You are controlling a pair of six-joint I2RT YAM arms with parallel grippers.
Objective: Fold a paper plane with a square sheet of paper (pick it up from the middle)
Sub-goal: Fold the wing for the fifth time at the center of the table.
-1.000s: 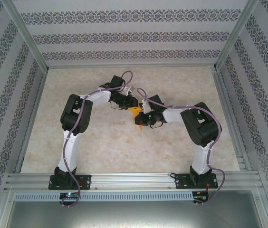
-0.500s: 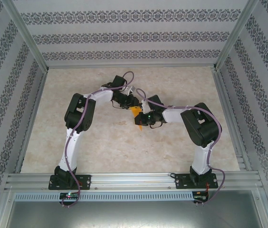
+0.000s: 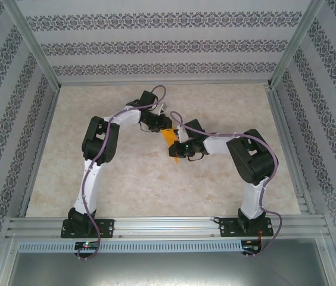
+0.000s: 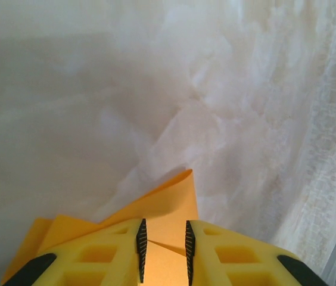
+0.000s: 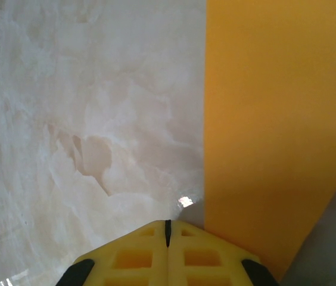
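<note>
Orange folded sheet of paper (image 3: 168, 136) sits mid-desk between both arms, over the pale marbled desk (image 3: 126, 185), walled by patterned paper (image 3: 156, 44) and aluminium posts (image 3: 34, 50). Left pincer (image 4: 163, 243) is part open at the sheet; right pincer (image 5: 168, 229) is fully closed beside it.

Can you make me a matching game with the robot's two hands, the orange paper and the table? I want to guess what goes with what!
Things:
1. left gripper
2. right gripper
3. square sheet of paper
4. table

Descriptions:
A. pale and marbled
B. jaws pressed fully together
C. bright orange, between the two grippers
D. jaws a little apart, orange paper in the gap

Pairs: 1-D, 2-B, 3-C, 4-A
</note>
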